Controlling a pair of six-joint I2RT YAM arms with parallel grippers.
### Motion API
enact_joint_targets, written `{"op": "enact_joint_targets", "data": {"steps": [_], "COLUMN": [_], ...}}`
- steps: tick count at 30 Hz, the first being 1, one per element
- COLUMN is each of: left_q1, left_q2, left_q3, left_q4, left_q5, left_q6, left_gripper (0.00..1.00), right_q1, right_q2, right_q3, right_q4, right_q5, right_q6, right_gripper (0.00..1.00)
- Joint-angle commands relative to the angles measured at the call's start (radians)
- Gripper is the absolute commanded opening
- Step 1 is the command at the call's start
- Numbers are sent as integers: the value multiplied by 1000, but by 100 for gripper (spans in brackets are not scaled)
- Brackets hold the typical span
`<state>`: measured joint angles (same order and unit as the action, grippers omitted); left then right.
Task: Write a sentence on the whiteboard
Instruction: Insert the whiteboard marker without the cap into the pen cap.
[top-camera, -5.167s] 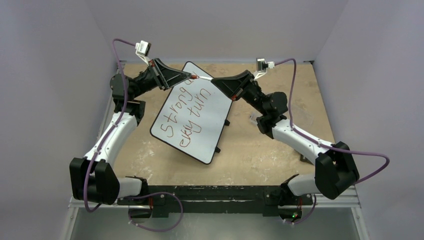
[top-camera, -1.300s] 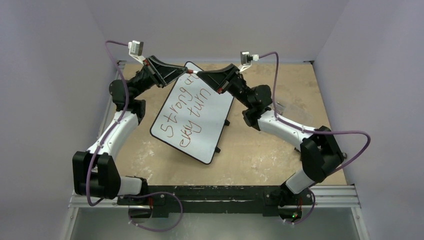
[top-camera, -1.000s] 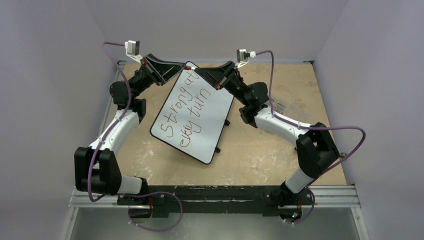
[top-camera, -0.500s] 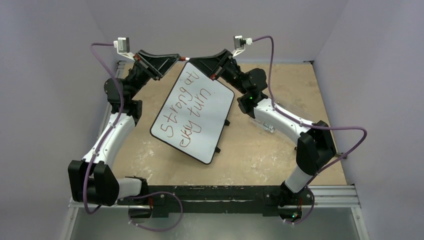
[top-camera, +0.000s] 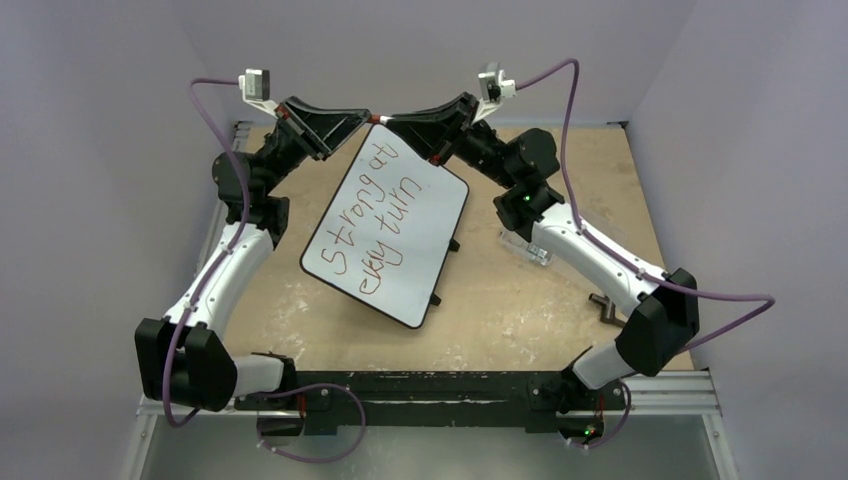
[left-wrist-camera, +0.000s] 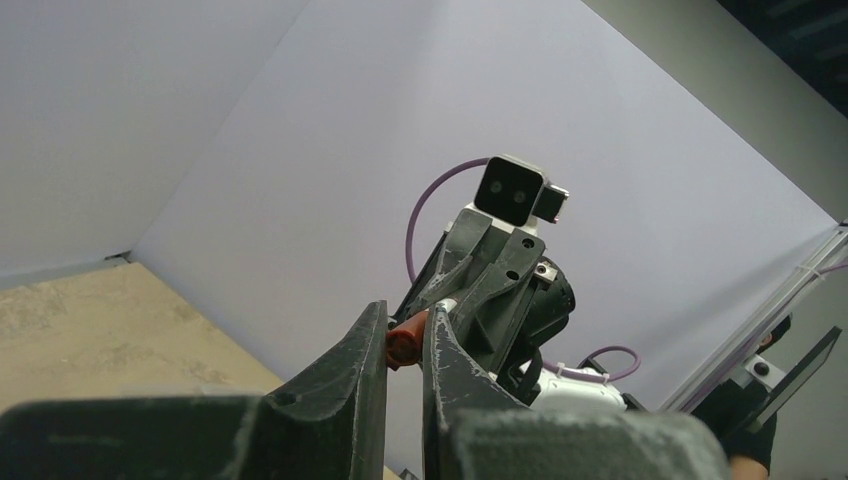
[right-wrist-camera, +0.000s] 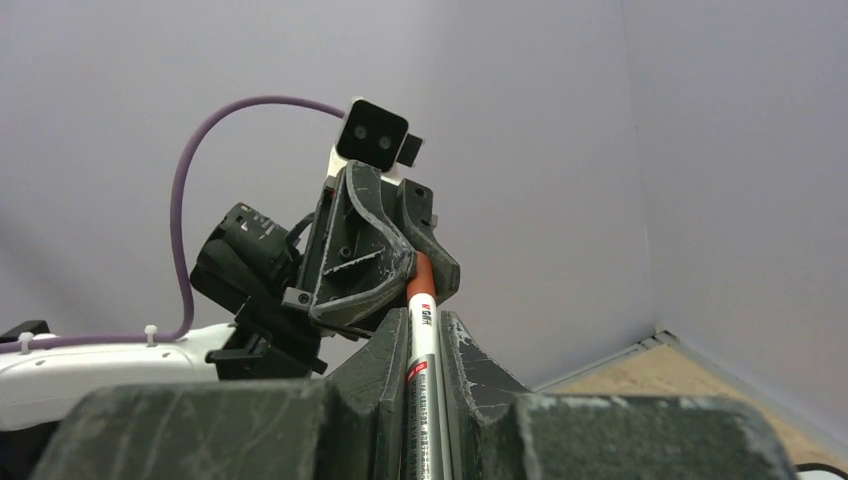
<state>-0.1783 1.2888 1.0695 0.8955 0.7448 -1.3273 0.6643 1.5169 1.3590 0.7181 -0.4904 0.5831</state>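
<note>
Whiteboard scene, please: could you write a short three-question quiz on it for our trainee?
1. True or false: the marker lies flat on the whiteboard.
2. Which gripper clamps the marker's white barrel? A) left gripper B) right gripper C) neither
3. Fill in: the sentence begins with the word ____.
Key: 1 false, both grippers hold it up off the board; 2 B, the left one pinches its red end; 3 Strong.

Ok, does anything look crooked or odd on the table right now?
The whiteboard lies turned diagonally on the table, so the sentence runs slanted. Also, the left pincer and right pincer both grip one marker in the air above its far corner.
</note>
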Motion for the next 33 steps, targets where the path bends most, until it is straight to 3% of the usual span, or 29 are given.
{"op": "enact_joint_targets", "data": {"steps": [1, 9, 12, 25, 27, 33], "left_q1": [-140, -151, -151, -146, -143, -130], "left_q2": [42, 32, 34, 25, 27, 33], "left_q3": [17, 21, 20, 3, 1, -12], "left_q4": [-97, -118, -110, -61, -47, 12], "left_q5": [309, 321, 325, 327, 327, 318], "left_q6": [61, 98, 97, 81, 71, 27], "left_gripper": [0, 0, 6, 57, 69, 86], "right_q1": [141, 141, 141, 142, 141, 140], "right_q2": [23, -12, -32, -92, -108, -159], "right_q3": [8, -57, -70, -127, -135, -155], "right_q4": [-91, -55, -94, -116, -130, -192], "right_q5": [-118, -10, 41, 110, 140, 244], "right_q6": [-86, 30, 35, 56, 56, 42], "right_gripper": [0, 0, 0, 0, 0, 0]}}
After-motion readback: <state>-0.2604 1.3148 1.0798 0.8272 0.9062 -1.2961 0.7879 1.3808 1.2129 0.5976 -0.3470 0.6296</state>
